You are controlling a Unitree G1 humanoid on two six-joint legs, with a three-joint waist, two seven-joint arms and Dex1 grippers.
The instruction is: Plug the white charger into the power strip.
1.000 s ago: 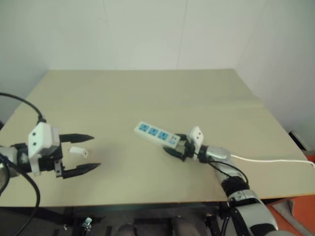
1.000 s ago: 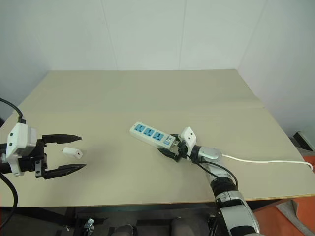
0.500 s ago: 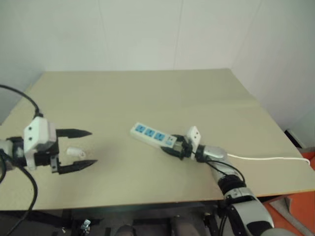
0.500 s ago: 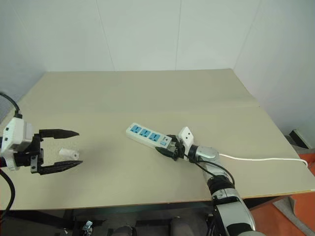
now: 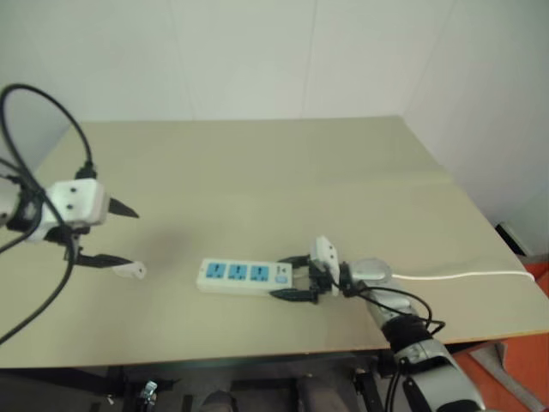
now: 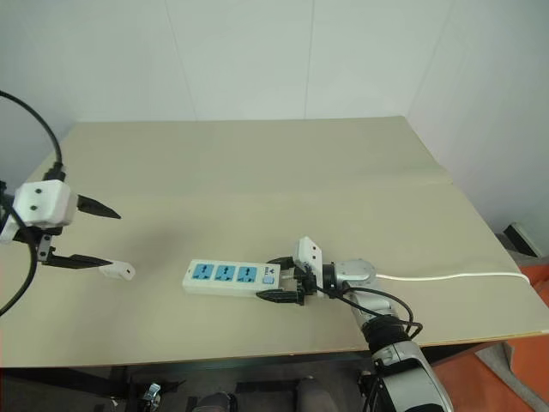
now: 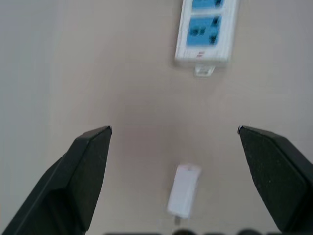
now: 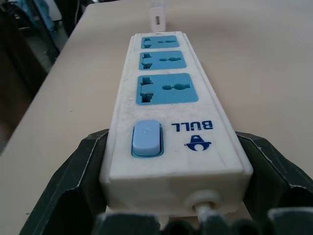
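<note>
Charger (image 6: 116,271) lies flat on the table (image 6: 257,172), loose, w/ our left gripper (image 6: 90,233) well above it, jaws wide open, nothing held. Strip (image 6: 227,278) lies near the front edge, at 3 o'clock from the charger, apart from it; our right gripper (image 6: 281,279) is clamped on its switch end, cord (image 6: 446,276) trailing off at 3. Step, we judge: pickup not yet done. Next: lower, close on the charger, carry it to a blue socket, prongs down. Table is plain beige, white walls behind.
</note>
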